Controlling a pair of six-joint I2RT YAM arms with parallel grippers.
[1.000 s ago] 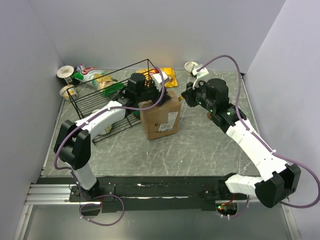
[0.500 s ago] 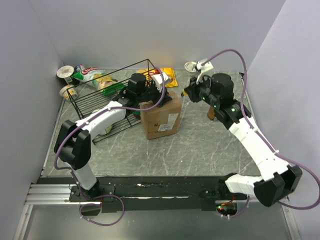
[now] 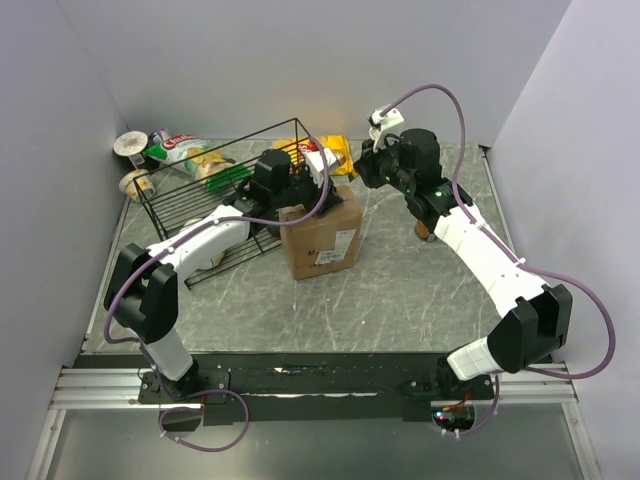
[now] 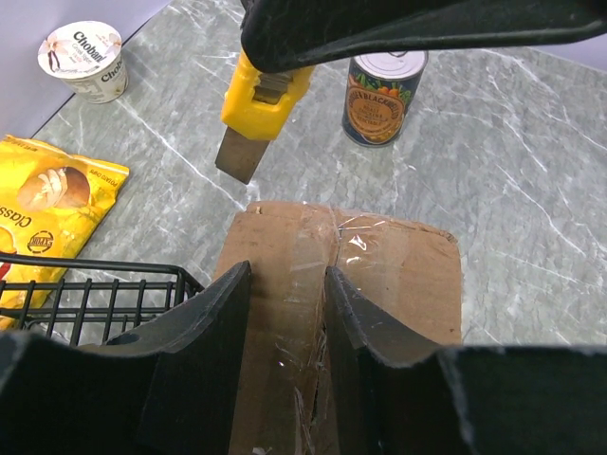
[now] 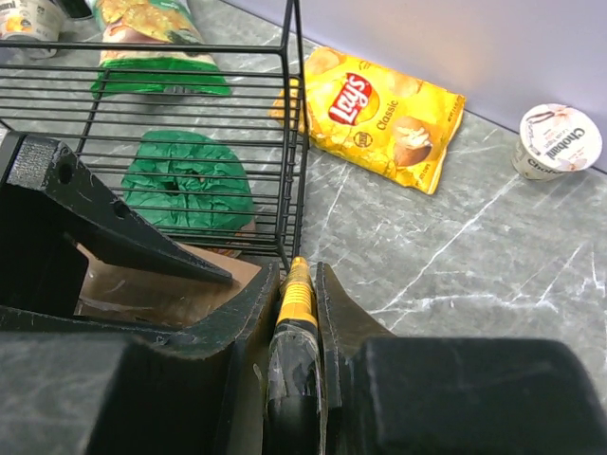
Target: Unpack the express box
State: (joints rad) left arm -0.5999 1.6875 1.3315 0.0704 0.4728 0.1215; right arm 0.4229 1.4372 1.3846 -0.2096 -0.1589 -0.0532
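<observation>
Left side first: the wire basket [image 5: 142, 45] sits just beside the box [image 3: 325, 238]. The box is mid-table, upright, flaps shut, w/ tape over the top seam [image 4: 318, 256]. The left gripper [image 4: 286, 294] is on top of the box, fingers spread w/ the seam running btwn them. Looks like it's pinning the carton down. The right gripper [image 5: 296, 284] is pinched tight on a yellow utility knife [image 4: 263, 95], hanging just past the box's far edge and not touching cardboard afaict.

So step in hand imo = slit the tape. To do it well:
- Bring the knife tip down onto the seam at the far edge.
- Keep it shallow so it cuts tape only, not whatever's inside, then draw along the line.
- The left fingers straddle that same line, so stop short of them or have the left grab the side first.
- Keep pressure on the box or it'll prob skid on the smooth tabletop.

Views:
- **Left wrist cam:** the only one w/ the seam + the knife's nose together. It also shows a can [image 4: 384, 85] that the top cam mostly hides behind the right arm.
- **Right wrist cam:** shows the pinch on the handle up close, a chip bag [image 5: 379, 114] and a yogurt cup [image 5: 560, 140] ahead, but barely any box.
- **Top cam:** gives the layout, but you can't judge knife height from it.

Blade extended or not, idk.
</observation>
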